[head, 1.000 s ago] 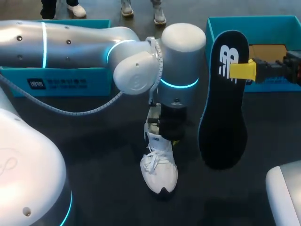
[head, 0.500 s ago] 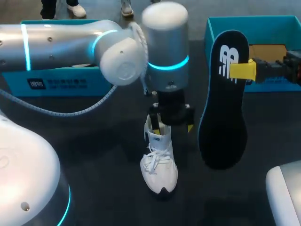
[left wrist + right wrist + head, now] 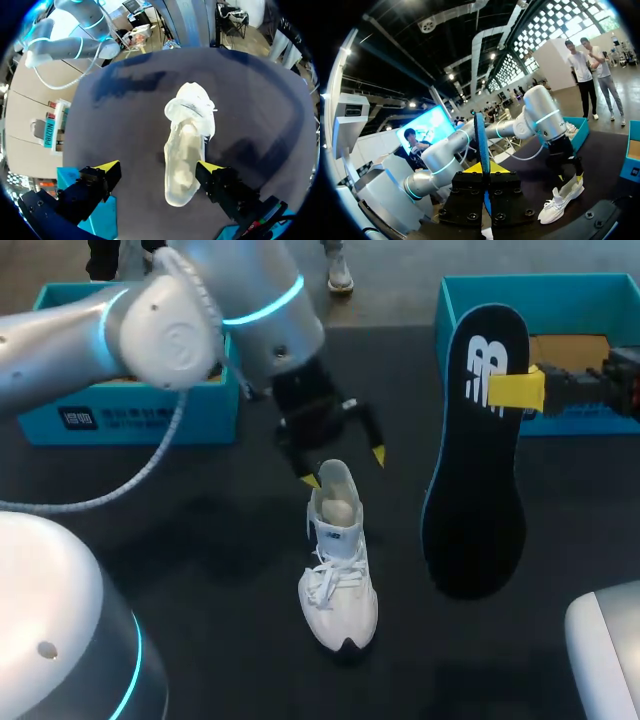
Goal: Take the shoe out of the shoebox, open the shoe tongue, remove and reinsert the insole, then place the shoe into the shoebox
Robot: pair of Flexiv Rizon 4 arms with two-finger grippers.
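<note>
My right pincer (image 3: 516, 390) is clenched on the insole (image 3: 475, 500), pinching it near the heel end so that it hangs upright with the broad forefoot down. It is well clear of the dark table (image 3: 200, 540), at about 3 o'clock from the shoe (image 3: 340, 570). From my right wrist, the insole (image 3: 480, 145) stands edge-on between the fingers of that pincer (image 3: 483, 169). I judge that this thin, firm grip steadies it for feeding toe-first into the shoe (image 3: 560, 200), which sits on the table ahead. The white shoe is out of its box and stands alone near the middle of the table, toe toward 6 o'clock and heel toward 12. Its collar gapes upward, and I read that as the opening kept ready for the insole. My left pincer (image 3: 345, 468) is released, fingers spread wide, and is rising just off the heel at 12 o'clock. From my left wrist, the shoe (image 3: 187, 145) lies below and between the fingers of that pincer (image 3: 159, 167), closer to one of them, and neither clamps it. I take this as drawing away after letting go of the shoe. The blue shoebox (image 3: 470, 285) waits open at about 1 o'clock, behind the insole, with something brown inside. Another blue box (image 3: 130, 415), open with shoes in it, sits at 10 o'clock. Removal looks done, while reinsertion and boxing remain.
</note>
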